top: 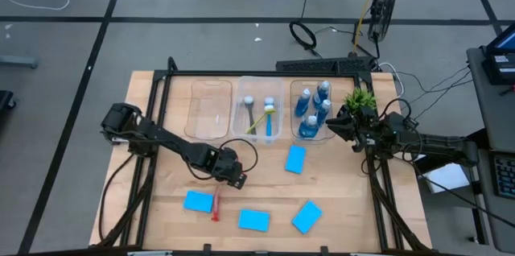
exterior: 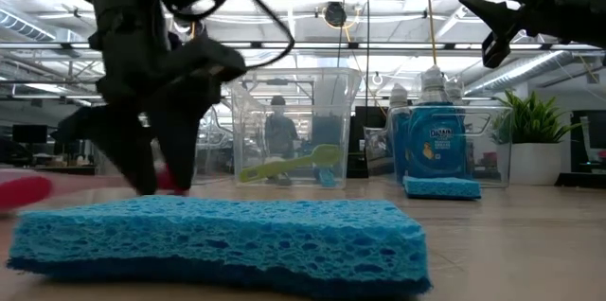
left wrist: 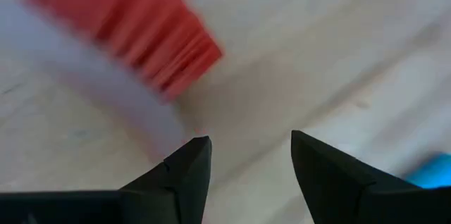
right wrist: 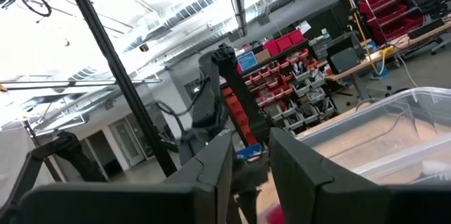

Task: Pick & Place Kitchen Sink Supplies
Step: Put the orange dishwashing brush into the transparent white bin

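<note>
Red bristles of a slim brush (left wrist: 134, 30) lie on pale wood-grain surface (top: 338, 200) beside porous flat blue sponges (exterior: 218, 239); left pincer (left wrist: 246, 171) hovers parted, empty; right pincer (right wrist: 246, 160) narrow, empty, raised near the plant (top: 360, 99)

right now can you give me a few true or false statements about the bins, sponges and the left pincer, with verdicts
1. The red brush lies on the table beside a sponge. True.
2. All four sponges are in the bins. False: they lie on the table.
3. The left pincer stands open above the red brush. True.
4. The blue bottles stand in the middle bin. False: they are in the right bin.
5. The left bin holds brushes. False: it looks empty.
</note>
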Motion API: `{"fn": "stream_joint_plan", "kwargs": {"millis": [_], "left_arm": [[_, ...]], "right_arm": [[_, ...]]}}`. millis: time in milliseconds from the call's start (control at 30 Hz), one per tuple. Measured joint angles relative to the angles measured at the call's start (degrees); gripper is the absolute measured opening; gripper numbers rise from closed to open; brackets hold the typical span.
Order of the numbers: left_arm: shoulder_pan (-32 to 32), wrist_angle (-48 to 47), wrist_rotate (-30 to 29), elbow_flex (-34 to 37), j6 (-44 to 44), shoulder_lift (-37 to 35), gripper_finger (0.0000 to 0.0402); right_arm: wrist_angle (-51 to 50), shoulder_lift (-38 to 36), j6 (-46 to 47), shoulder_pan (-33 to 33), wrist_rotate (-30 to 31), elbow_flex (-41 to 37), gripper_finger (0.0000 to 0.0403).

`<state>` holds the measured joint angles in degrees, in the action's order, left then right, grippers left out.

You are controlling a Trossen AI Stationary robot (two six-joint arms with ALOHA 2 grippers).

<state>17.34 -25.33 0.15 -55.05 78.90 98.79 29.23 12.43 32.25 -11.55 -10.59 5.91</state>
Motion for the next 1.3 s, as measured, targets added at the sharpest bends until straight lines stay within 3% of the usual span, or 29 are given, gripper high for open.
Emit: {"fn": "stream_joint_plan", "kwargs": {"millis": [233,433,700,967,1300], "left_arm": [[0.0,-0.8,4.5,-0.5,6.0,2.0,0.0200],[1.0,-2.8,4.5,-4.5,7.6,-1.6,0.0200],[3.1,-22.0,-0.4,-10.9,13.8,-3.3,0.0200],[3.7,-27.2,-2.6,-9.5,19.0,-2.2,0.0200],[4.5,-24.0,-0.2,-3.2,25.2,-1.9,0.0200]], "right_arm": [[-0.4,0.0,-0.1,0.0,0.0,0.0,0.0086],[-2.1,0.0,-0.1,0.0,0.0,0.0,0.0086],[-5.1,0.0,-0.1,0.0,0.0,0.0,0.0086],[-5.6,0.0,0.0,0.0,0.0,0.0,0.0086],[-5.5,0.0,0.0,0.0,-0.2,0.0,0.0086]]}}
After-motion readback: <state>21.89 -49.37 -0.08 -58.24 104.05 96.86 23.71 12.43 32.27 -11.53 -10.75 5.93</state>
